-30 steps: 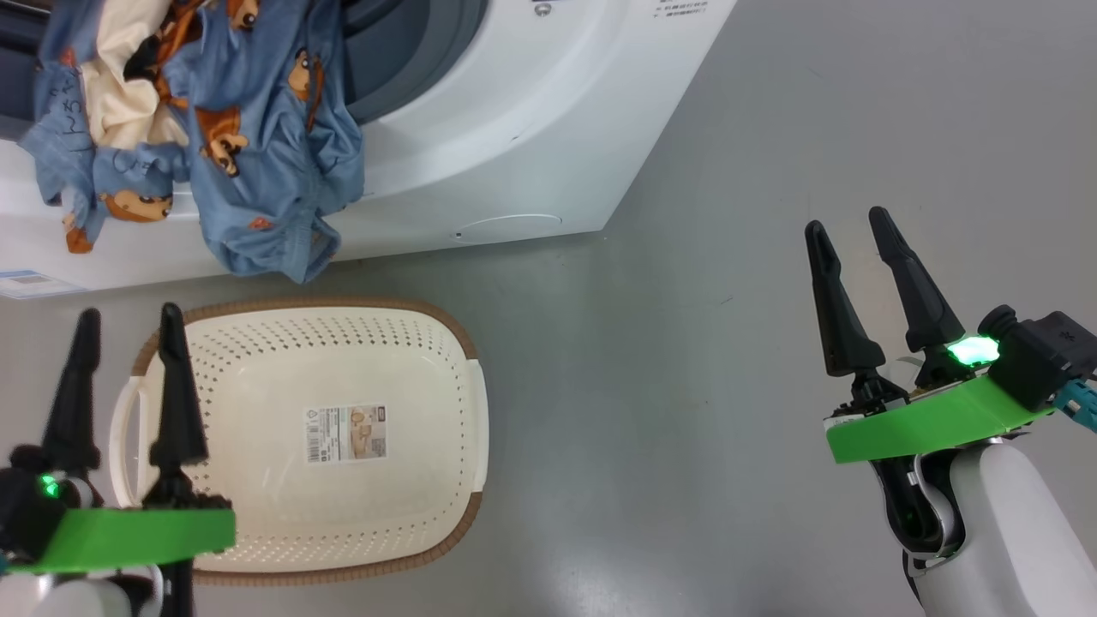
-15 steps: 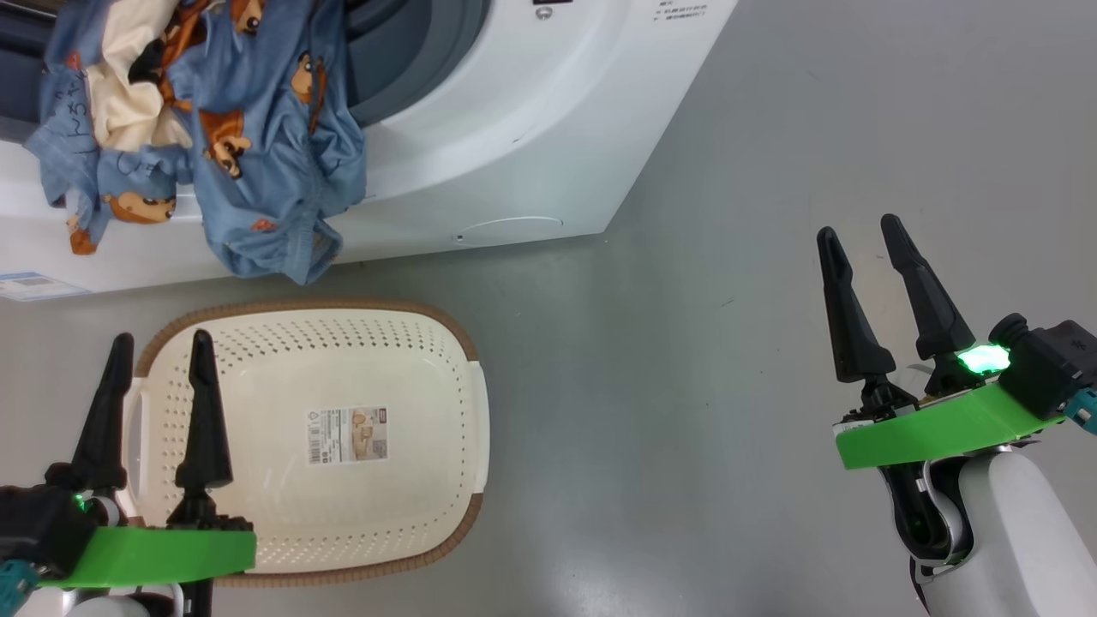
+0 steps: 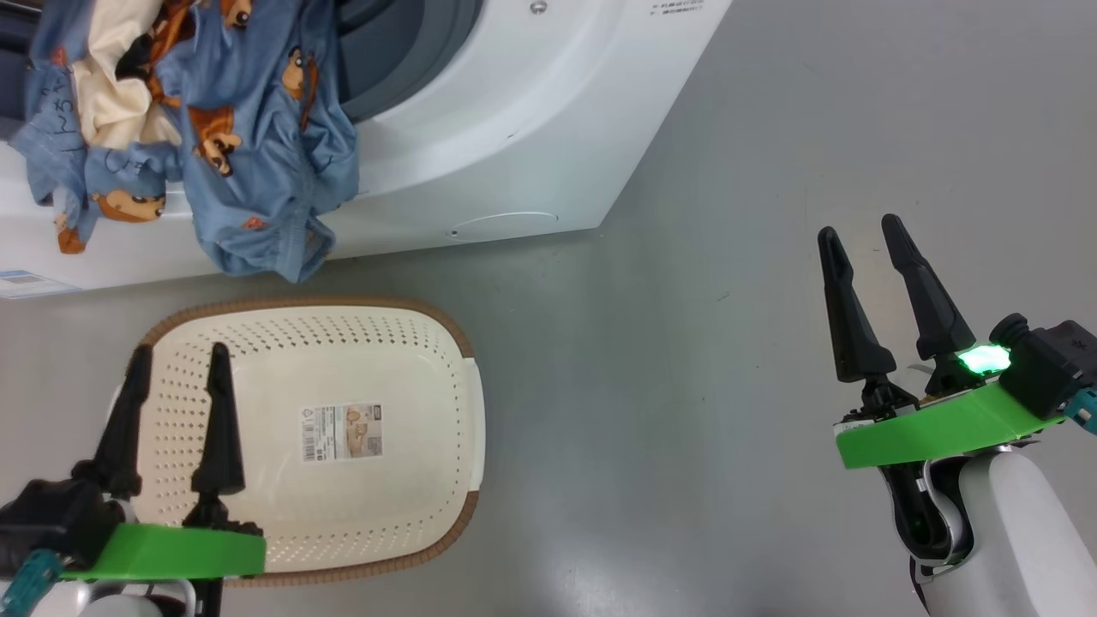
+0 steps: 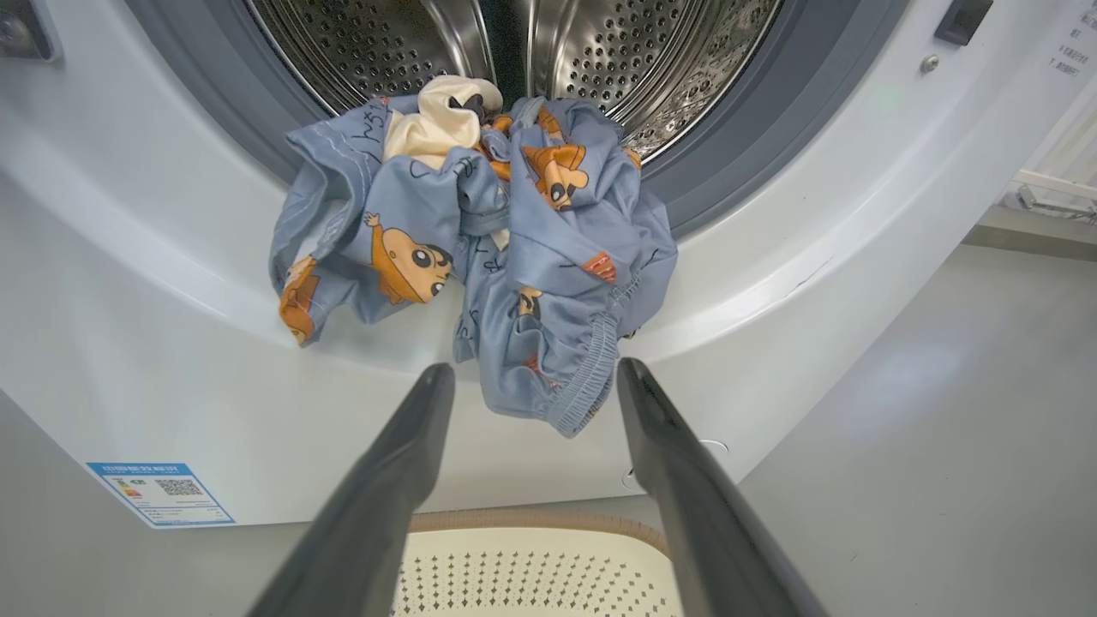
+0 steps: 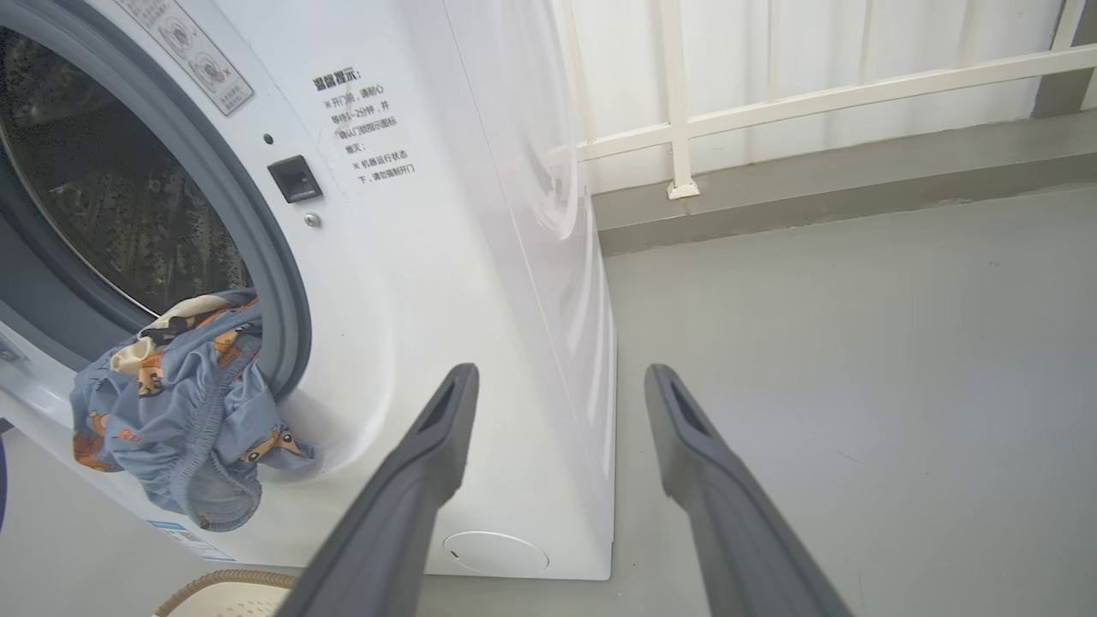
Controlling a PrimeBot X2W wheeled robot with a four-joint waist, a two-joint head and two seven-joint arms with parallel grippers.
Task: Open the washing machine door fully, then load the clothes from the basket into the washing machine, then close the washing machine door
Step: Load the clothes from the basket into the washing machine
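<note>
The light blue clothes (image 3: 214, 128) (image 4: 497, 257) (image 5: 180, 411) hang half out of the washing machine (image 3: 514, 128) (image 4: 128, 343) (image 5: 480, 214), draped over the grey gasket and the white front. Behind them is the steel drum (image 4: 600, 60). The washing machine door is out of view. The cream basket (image 3: 411, 377) (image 4: 531, 566) stands on the floor below the opening with nothing in it but its label. My left gripper (image 3: 178, 356) (image 4: 533, 377) is open above the basket's left side, holding nothing. My right gripper (image 3: 859, 231) (image 5: 561, 377) is open, far right over bare floor.
Grey floor (image 3: 728, 386) spreads to the right of the machine. A white railing (image 5: 814, 86) and a raised grey ledge run behind it. A blue energy label (image 4: 158, 493) sits low on the machine's front, and a small round flap (image 3: 504, 225) lies near its lower corner.
My left gripper has moved right and slightly toward me, over the basket. The right gripper shifted a little early on, then held still. The clothes and basket stay put.
</note>
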